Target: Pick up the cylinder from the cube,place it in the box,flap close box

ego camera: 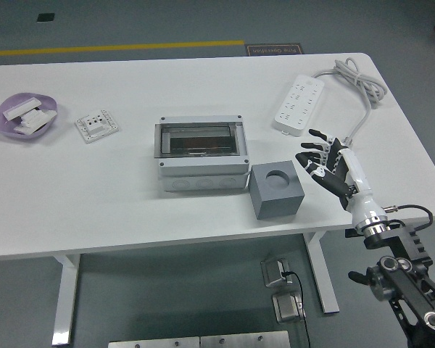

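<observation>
My right hand (332,168) is over the table's right side, fingers (315,148) spread, holding nothing, just right of the grey cube (276,190) and not touching it. Cube's round socket is vacant; can't make out the cylinder, possibly inside the box (201,153), whose see-through flap is too dark to see past. Box sits touching the cube's left side, near the fingers but apart.

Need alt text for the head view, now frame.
The robot's right hand, fingers spread and empty, hovers right of a grey cube with an empty round hole, beside a grey box. Farther off on the white table: a power strip, a wall socket, a purple dish.
</observation>
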Controlling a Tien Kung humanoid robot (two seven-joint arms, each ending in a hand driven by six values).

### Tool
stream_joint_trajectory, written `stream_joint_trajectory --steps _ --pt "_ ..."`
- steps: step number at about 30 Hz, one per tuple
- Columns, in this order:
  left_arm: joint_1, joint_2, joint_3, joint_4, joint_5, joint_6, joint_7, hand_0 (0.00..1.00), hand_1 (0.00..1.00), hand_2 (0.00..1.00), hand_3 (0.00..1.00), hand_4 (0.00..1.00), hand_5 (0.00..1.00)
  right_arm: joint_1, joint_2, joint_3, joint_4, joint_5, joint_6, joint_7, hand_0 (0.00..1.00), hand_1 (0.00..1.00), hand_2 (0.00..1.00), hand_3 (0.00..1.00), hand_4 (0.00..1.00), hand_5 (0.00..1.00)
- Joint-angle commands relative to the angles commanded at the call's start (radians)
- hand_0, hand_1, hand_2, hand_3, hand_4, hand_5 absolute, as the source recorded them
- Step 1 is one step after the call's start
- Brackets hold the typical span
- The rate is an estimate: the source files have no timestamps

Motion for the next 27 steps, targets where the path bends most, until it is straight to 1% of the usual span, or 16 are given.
stream_joint_trajectory --steps 1,10,18,19,24,25,27 --pt "0.001 0.001 0.0 0.0 0.002 0.0 0.0 0.631 0.644 0.607 0.621 0.664 0.241 0.0 0.001 -0.002 -0.003 -0.001 0.001 0.001 0.725 0.716 0.75 0.803 0.945 0.441" --pt "0.002 0.006 0.009 0.0 -0.002 0.0 -0.001 0.631 0.644 0.607 0.621 0.663 0.24 0.002 0.003 -0.016 -0.02 -0.005 0.013 0.01 0.724 0.71 0.747 0.801 0.945 0.443" --pt "-0.001 0.0 0.005 0.0 0.0 -0.001 0.001 0.631 0.643 0.607 0.621 0.663 0.24 0.012 0.007 -0.007 -0.017 -0.002 0.021 0.015 0.728 0.714 0.747 0.804 0.952 0.452" --pt "-0.002 -0.001 0.006 0.0 -0.001 0.0 0.001 0.631 0.644 0.607 0.621 0.663 0.24 0.013 0.007 -0.003 -0.015 -0.005 0.025 0.013 0.799 0.754 0.78 0.833 0.996 0.554" --pt "-0.002 -0.004 0.006 0.0 -0.005 0.0 0.001 0.631 0.644 0.607 0.621 0.663 0.24 0.02 -0.004 0.032 0.018 -0.056 0.056 -0.021 0.799 0.754 0.78 0.833 0.996 0.554" --pt "-0.002 -0.004 0.005 0.0 -0.005 0.001 0.001 0.631 0.643 0.607 0.622 0.663 0.24 0.021 -0.008 0.039 0.031 -0.064 0.063 -0.032 0.837 0.785 0.805 0.842 0.998 0.621" --pt "-0.001 -0.005 0.003 0.0 -0.005 0.001 0.002 0.631 0.643 0.607 0.622 0.663 0.24 0.023 -0.015 0.051 0.061 -0.071 0.075 -0.052 0.837 0.785 0.805 0.842 0.998 0.621"
